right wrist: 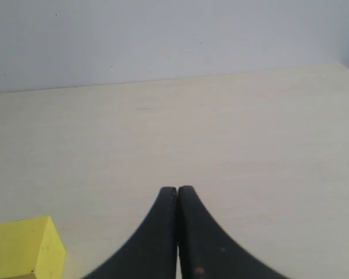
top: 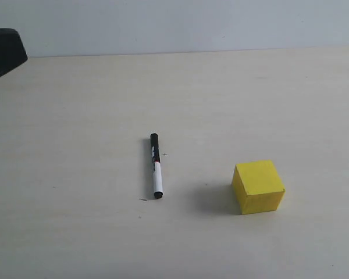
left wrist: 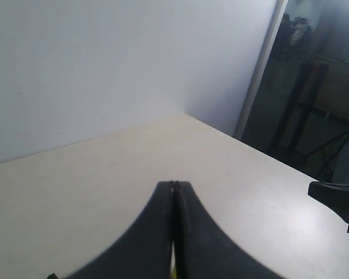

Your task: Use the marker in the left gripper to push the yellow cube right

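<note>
Yellow cube point(top: 258, 187): one, plain and matte. It sat flat on the pale table point(top: 75, 116) in the lower right of the exterior frame, with one edge turned slightly toward the camera and nothing touching it. A corner of it also showed in the right wrist view, apart from that arm's fingers.

Marker point(top: 156, 166): one, slim. It lay flat on the table near the centre of the exterior frame, left of the cube and well apart from it. Its black end pointed toward the top of the frame and its white barrel toward the bottom. No gripper held it.

Left gripper point(left wrist: 174, 187): fingers pressed together tip to tip, gripping nothing and touching nothing, with bare table ahead in its own view. A dark shape point(top: 4, 49) at the upper left edge of the exterior frame was probably part of this arm, far from the marker.

Right gripper point(right wrist: 177, 190): fingers likewise together, holding nothing.

Hazards, as judged:
- The push could not begin until the marker was picked up, and the jaws would have to part first.
- A thin round barrel lying flat might roll away or be pinched askew.
- Held loosely or near one end, the marker could pivot in the grip when pressed against the much bulkier cube.
- Contact off the middle of the cube's left face would likely spin it rather than slide it right.
- A high contact might tip the cube.
</note>
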